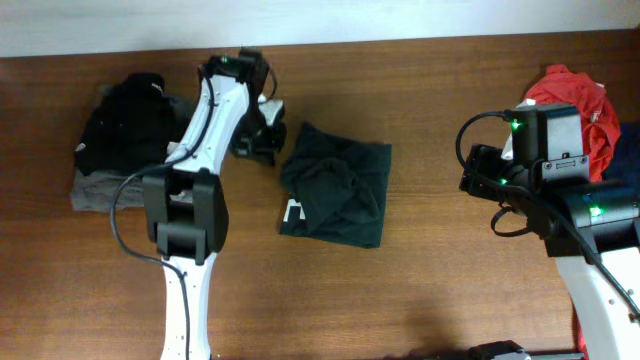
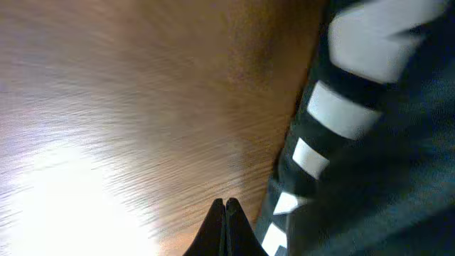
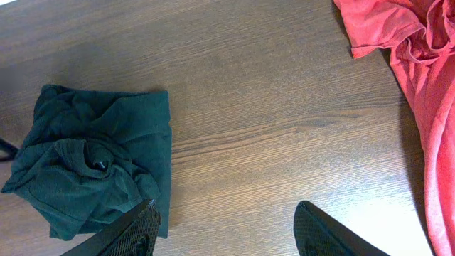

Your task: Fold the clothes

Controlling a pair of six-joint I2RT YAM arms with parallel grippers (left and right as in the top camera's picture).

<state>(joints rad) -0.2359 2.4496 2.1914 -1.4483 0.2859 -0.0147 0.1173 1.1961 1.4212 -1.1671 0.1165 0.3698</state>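
Observation:
A dark greenish-black T-shirt (image 1: 337, 183) lies folded into a rough square at the table's middle, a bit of white lettering showing at its lower left edge. It also shows in the right wrist view (image 3: 92, 163) and, with white letters, in the left wrist view (image 2: 384, 163). My left gripper (image 2: 225, 206) is shut and empty, just left of the shirt's edge, low over the wood; in the overhead view it sits at the shirt's upper left (image 1: 262, 135). My right gripper (image 3: 226, 220) is open and empty, at the right (image 1: 482, 170), well apart from the shirt.
A pile of dark and grey clothes (image 1: 125, 140) lies at the far left. Red clothes (image 1: 585, 100) lie at the far right, also in the right wrist view (image 3: 419, 64). Bare brown table (image 1: 440, 270) lies between the shirt and the right arm.

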